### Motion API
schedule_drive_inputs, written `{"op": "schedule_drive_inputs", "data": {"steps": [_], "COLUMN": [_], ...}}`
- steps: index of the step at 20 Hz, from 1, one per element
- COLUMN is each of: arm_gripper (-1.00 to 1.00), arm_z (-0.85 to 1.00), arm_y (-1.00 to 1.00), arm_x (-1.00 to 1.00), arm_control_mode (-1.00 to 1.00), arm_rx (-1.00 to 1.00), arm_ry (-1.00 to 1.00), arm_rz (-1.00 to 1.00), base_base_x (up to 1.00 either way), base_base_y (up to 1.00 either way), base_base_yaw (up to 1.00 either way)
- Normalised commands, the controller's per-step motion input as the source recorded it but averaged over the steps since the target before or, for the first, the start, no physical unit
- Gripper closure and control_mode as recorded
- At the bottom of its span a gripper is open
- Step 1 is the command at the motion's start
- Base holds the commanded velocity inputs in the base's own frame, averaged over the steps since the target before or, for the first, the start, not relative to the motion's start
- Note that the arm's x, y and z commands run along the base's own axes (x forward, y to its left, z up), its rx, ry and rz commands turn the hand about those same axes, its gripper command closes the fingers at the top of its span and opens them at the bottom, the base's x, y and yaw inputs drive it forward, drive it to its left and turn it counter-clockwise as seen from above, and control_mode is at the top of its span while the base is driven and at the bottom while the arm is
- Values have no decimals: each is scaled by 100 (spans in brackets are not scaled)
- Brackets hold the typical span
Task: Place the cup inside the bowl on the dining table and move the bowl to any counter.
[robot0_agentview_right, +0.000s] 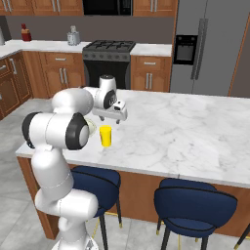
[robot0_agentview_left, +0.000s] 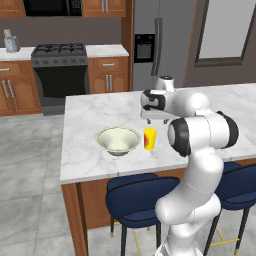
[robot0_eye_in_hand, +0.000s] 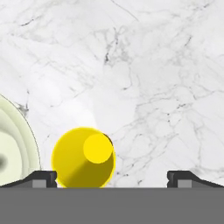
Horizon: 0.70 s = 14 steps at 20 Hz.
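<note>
Yellow cup upright on the marble bench, just beside the cream-green bowl, my fingers spread wide and empty above the cup, nothing gripped

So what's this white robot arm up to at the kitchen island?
It is reaching over the marble dining table, with its end effector hanging open just above a small yellow cup. The cup stands upright on the table beside a wide pale bowl, not in it. Nothing is held yet; the bowl looks empty.
</note>
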Motion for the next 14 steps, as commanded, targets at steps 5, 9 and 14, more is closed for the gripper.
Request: {"op": "schedule_drive_inputs", "data": {"steps": [5,9,14], "arm_gripper": [-100,-100,-100], "arm_z": [-9,-8,-10], "arm_y": [0,0,0], "arm_x": [3,1,0], "arm_control_mode": [-100,-100,-100], "arm_rx": [0,0,0], "arm_ry": [2,2,1], "arm_rz": [0,0,0], "base_base_x": [0,0,0], "base_base_y": [0,0,0], "base_base_yaw": [0,0,0]}}
